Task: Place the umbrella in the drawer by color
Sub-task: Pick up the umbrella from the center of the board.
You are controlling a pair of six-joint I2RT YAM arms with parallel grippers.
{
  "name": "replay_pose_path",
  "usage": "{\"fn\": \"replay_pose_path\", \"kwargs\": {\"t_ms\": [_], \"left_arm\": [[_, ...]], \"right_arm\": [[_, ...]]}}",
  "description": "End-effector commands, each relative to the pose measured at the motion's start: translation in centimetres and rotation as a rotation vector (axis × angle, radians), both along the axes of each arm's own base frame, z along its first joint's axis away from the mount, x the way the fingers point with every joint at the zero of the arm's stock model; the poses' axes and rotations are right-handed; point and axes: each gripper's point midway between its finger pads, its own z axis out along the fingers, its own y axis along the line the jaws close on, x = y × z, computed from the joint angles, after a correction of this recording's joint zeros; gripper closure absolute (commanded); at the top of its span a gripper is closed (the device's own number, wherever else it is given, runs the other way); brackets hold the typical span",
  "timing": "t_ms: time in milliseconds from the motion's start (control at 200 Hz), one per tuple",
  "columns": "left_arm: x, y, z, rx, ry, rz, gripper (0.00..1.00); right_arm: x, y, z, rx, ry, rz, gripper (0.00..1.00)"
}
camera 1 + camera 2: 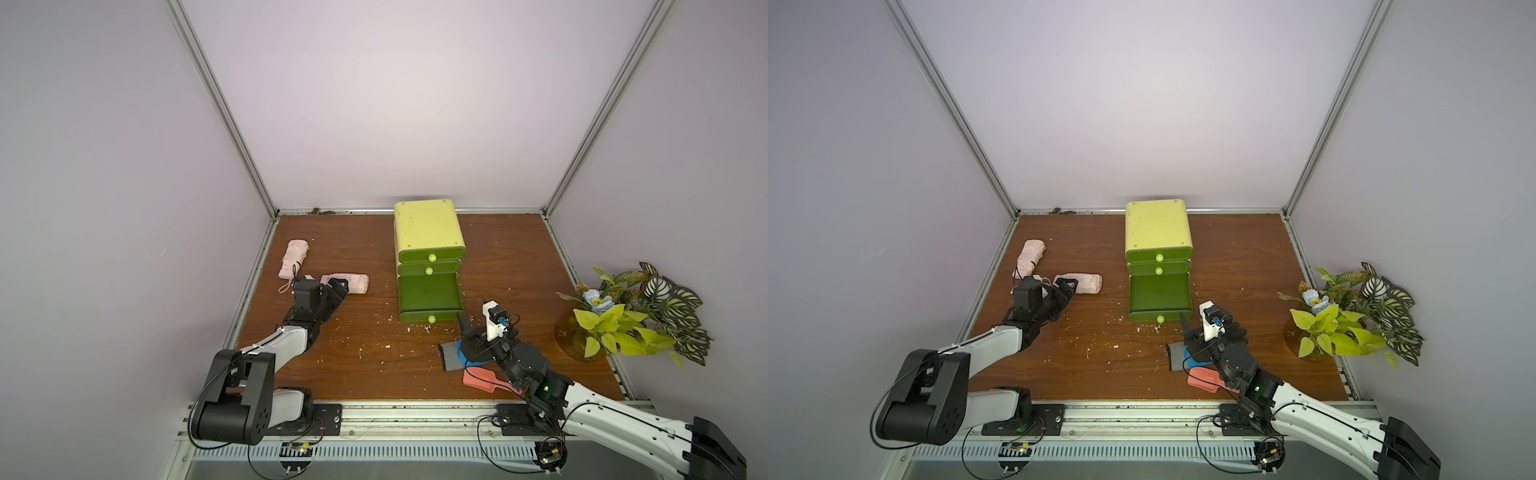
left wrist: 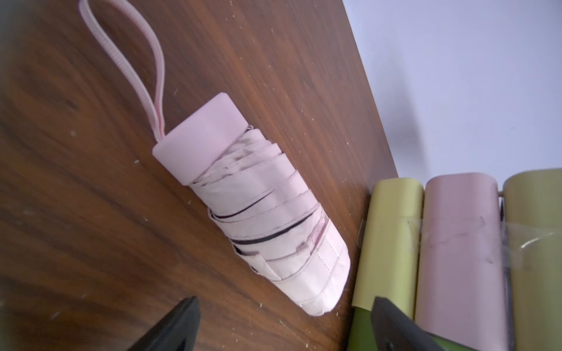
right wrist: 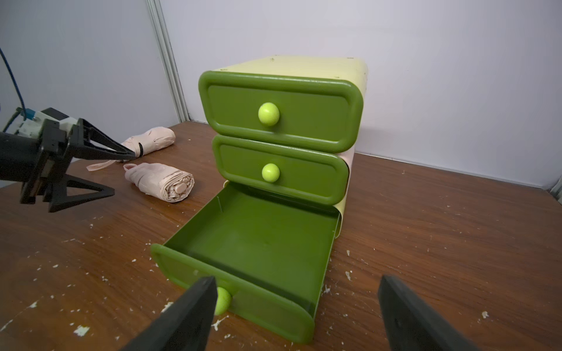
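My left jaws stand wide just short of a pink umbrella (image 1: 349,284), centre left; my right jaws stand wide and empty before the open bottom drawer (image 1: 428,293).

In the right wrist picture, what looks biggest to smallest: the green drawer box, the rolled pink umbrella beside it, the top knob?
Largest: drawer box.
Then the pink umbrella.
Smallest: top knob.
None look alike.
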Motion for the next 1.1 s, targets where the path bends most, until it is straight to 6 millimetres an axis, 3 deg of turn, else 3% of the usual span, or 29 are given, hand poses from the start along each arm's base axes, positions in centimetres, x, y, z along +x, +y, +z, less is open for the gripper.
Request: {"fn": "replay_pose_path", "kwargs": {"t_ms": [0, 115, 210, 330, 495, 555, 776, 846, 936, 1096], "left_arm": [[0.7, 1.1, 0.6, -0.049, -0.053, 0.1, 0.1], [1.1, 2.6, 0.5, -0.026, -0.075, 0.188, 0.1], [2.3, 2.4, 0.4, -0.022, -0.064, 0.18, 0.1], [3.4, 1.8, -1.2, -0.052, -0.007, 0.167, 0.1], [3.7, 1.1, -3.7, -0.133, 0.046, 0.179, 0.3], [3.6, 1.1, -4.9, -0.137, 0.087, 0.19, 0.33], [4.1, 0.7, -6.7, -0.145, 0.082, 0.167, 0.99], [4.3, 0.2, -6.9, -0.162, 0.063, 0.145, 1.0], [4.6, -0.2, -6.7, -0.196, 0.02, 0.131, 1.0], [5.6, -0.8, -1.8, -0.19, -0.192, 0.063, 1.0]], "right_arm": [[0.1, -0.5, 3.1, 0.089, -0.072, -0.02, 0.11], [-0.1, -0.9, 3.3, 0.109, -0.082, -0.028, 0.11], [-0.1, -1.0, 3.3, 0.111, -0.081, -0.033, 0.12], [-0.1, -1.1, 3.5, 0.119, -0.079, -0.038, 0.12], [0.1, -1.6, 3.4, 0.119, -0.075, -0.063, 0.11], [0.0, -1.7, 3.5, 0.122, -0.076, -0.068, 0.11], [0.0, -2.2, 3.8, 0.138, -0.086, -0.082, 0.11], [0.0, -2.3, 3.7, 0.137, -0.087, -0.086, 0.11], [0.0, -2.4, 3.7, 0.134, -0.087, -0.091, 0.11], [0.1, -2.6, 3.3, 0.111, -0.091, -0.11, 0.12]]}}
